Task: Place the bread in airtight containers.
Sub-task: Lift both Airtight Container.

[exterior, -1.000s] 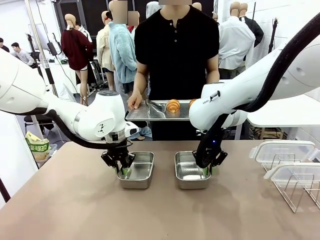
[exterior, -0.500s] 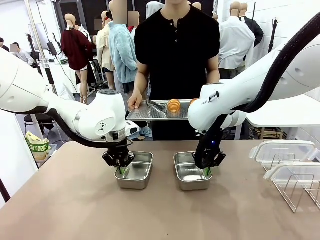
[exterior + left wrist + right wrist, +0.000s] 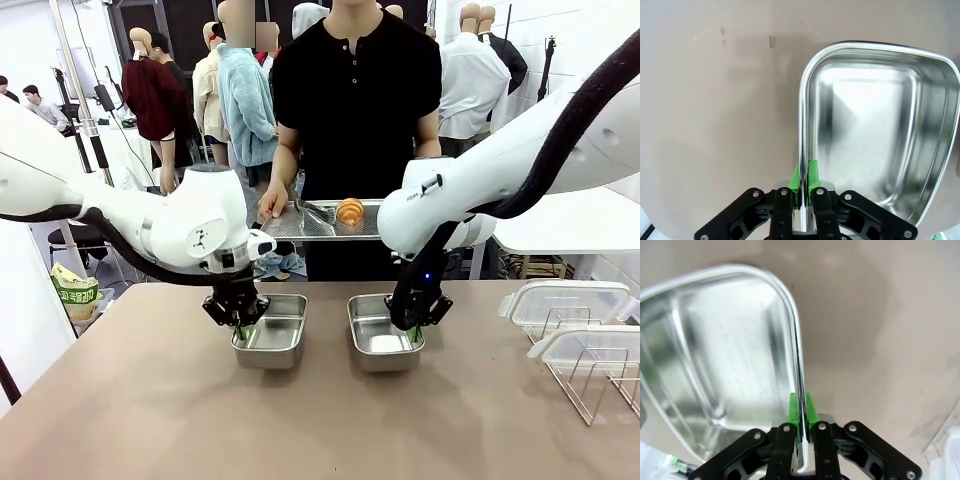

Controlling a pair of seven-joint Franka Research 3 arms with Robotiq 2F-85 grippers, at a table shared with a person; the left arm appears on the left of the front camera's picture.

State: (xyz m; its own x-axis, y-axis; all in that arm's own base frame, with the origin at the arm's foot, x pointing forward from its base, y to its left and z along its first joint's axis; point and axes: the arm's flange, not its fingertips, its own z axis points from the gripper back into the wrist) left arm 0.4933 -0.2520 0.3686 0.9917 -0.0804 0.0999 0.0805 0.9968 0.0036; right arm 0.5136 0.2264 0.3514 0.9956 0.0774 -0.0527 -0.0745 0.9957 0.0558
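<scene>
While a person [image 3: 355, 90] holds a tray [image 3: 300, 225] with a croissant [image 3: 349, 211], left jaws pinch the left tin [image 3: 275, 342] by its rim, right jaws the right tin [image 3: 375, 345] (both empty), likely positioning them for filling.

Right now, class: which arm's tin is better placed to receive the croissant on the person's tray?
Probably right. The right tool clamps the right tin, which lies closer to the croissant; the left tool grips the left tin, farther aside.

The right tool [image 3: 800, 407] pinches the side rim of an empty steel tin [image 3: 720, 355] just above the table [image 3: 865, 330].
</scene>
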